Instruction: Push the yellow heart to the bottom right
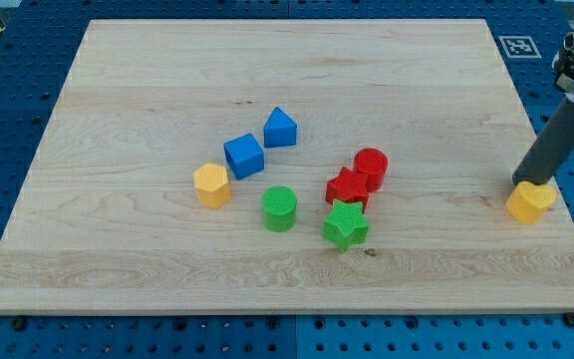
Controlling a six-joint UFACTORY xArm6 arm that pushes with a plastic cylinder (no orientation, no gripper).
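My tip (528, 183) sits right at the top edge of the yellow heart (531, 201), touching it or as good as, coming in from the view's top right. No hand on this rig, just a bare rod, so nothing is grasped or released; the rod only presses on the block's upper side. The yellow heart is on the wooden board (167, 80) at the far right edge, a bit below mid-height, well apart from everything else. My judgement: the sideways travel is basically done, the heart is already hard against the right margin but still fully on the board, just inside its edge. What is left is the downward leg, since there is bare board between the heart and the bottom right corner. With my tip above the block, a push toward the view's bottom looks like the natural finish; risk is it slips off the right side. The rest is a cluster near the centre, untouched by this: blue cube (243, 156) and blue triangular block (280, 128) close together, yellow hexagon block (211, 185) to their lower left, green cylinder (279, 208), red cylinder (371, 167) touching the red star (347, 187), and green star (346, 224) just below the red star. None of them lies in the path to the corner.
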